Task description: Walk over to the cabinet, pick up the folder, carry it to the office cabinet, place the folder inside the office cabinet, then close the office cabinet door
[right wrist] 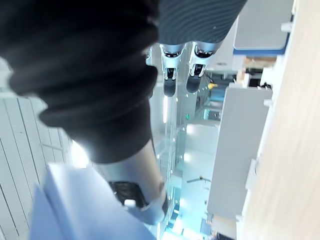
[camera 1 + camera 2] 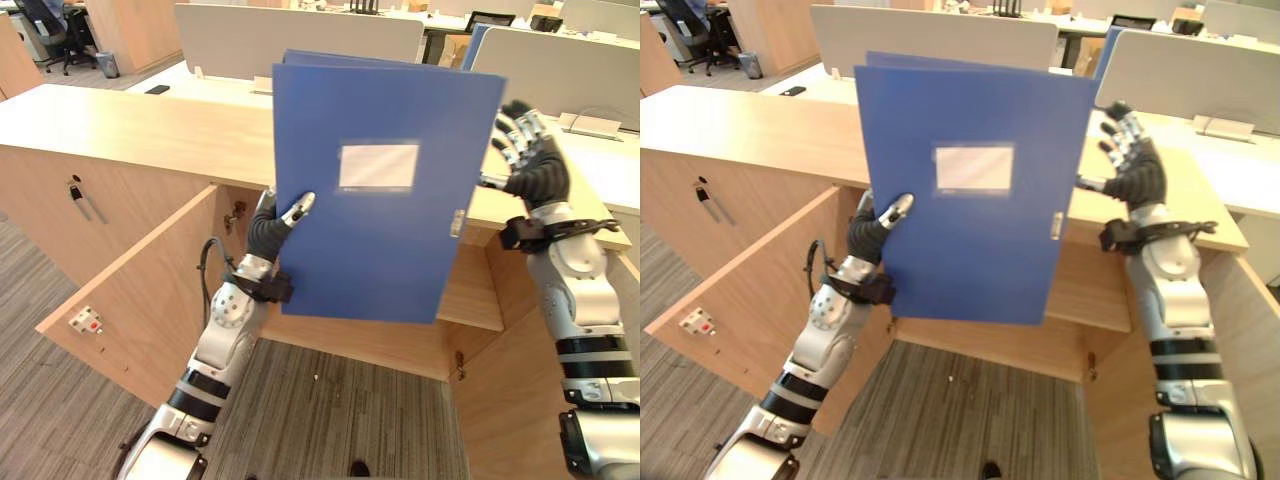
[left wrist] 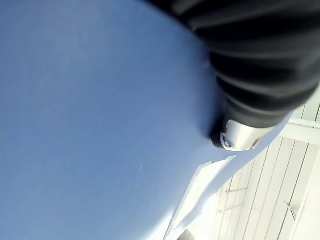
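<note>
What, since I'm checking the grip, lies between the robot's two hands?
The blue folder, held upright: the left hand pinches its left edge, and the right hand, fingers straight, touches its right edge. Both eye views show it.

Up goes the blue folder (image 2: 380,230), upright and tipped slightly, white label facing out, small clasp on one edge. It hangs right in front of the wooden office cabinet (image 2: 120,130), over its open compartment, doors (image 2: 140,300) swung wide.

Grey carpet (image 2: 330,410), white partitions (image 2: 300,35), likely office chair (image 2: 48,28)
</note>
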Robot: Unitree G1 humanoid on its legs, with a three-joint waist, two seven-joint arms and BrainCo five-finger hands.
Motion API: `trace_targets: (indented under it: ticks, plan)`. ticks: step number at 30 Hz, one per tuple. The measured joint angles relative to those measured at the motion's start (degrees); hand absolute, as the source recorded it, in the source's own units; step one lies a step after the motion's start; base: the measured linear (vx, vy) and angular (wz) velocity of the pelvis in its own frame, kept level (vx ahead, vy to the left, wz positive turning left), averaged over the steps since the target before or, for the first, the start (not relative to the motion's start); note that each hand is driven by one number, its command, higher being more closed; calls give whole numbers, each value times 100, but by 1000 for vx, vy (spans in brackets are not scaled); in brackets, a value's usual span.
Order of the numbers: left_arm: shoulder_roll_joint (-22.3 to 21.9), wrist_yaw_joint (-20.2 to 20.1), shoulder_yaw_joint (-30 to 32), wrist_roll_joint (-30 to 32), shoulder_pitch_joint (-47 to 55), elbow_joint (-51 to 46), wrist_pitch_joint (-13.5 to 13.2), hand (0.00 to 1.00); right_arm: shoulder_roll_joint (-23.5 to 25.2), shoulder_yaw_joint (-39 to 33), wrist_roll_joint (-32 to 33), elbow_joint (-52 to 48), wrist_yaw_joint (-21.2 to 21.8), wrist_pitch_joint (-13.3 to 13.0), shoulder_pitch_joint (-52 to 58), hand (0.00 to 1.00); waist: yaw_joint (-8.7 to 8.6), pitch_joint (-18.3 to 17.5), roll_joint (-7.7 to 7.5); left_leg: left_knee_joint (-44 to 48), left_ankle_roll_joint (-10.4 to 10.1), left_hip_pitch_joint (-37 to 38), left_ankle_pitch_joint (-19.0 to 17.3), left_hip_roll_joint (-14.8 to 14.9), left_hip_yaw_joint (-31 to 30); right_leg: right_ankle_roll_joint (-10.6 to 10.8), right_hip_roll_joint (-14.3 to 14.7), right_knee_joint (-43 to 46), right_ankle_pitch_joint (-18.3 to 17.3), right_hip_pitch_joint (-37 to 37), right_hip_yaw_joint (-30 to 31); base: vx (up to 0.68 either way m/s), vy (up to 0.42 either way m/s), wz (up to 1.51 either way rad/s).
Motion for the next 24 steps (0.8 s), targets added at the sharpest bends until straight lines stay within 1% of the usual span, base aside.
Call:
trace_targets:
  ticks: [3, 5, 8, 11, 17, 20, 24]
  plan:
    - [-28, 125, 306, 2, 11, 24, 35, 100, 249, -350, -261, -15, -133, -76, 101, 0, -32, 0, -1, 0, -12, 36, 21, 32, 34, -1, 39, 57, -1, -11, 12, -40, -4, -6]
    - [-57, 189, 430, 18, 12, 24, 35, 100, 310, -374, -431, -18, -221, -79, 181, 0, -31, 0, 0, -1, -14, 64, 28, 39, 82, 10, 48, 92, -29, -31, 45, -50, 0, -11]
    - [-102, 264, 515, 228, 10, 23, 35, 100, 512, -529, -725, -221, -288, -80, 356, 0, -26, 0, 0, -2, -40, 103, 7, 43, 128, -11, 58, 103, -61, -39, 115, -68, 7, -12]
    - [-135, 280, 581, 244, 30, 23, 35, 100, 637, -780, -929, -463, -358, -95, 542, 0, -27, 0, 0, -2, -39, 101, 6, 37, 128, -10, 53, 103, -60, -46, 130, -30, 10, -1]
    - [-139, 369, 673, 431, 39, 22, 34, 100, 773, -820, -923, -958, -358, -127, 965, 0, -34, -1, 1, -1, -42, 89, 3, 38, 131, -8, 54, 77, -59, -51, 133, 5, 3, 0]
    - [-172, 373, 673, 441, 38, 22, 34, 100, 936, -777, -847, -1192, -157, -137, 1123, 0, -33, -3, 3, 0, -38, 86, -2, 40, 144, 3, 56, 47, -55, -48, 133, 24, 10, -1]
    - [-243, 381, 670, 438, 37, 22, 34, 100, 1016, -609, -346, -1204, 174, -139, 1149, 0, -33, -8, 6, 2, -44, 85, -7, 46, 163, 29, 64, 40, -33, -40, 134, 19, 7, -1]
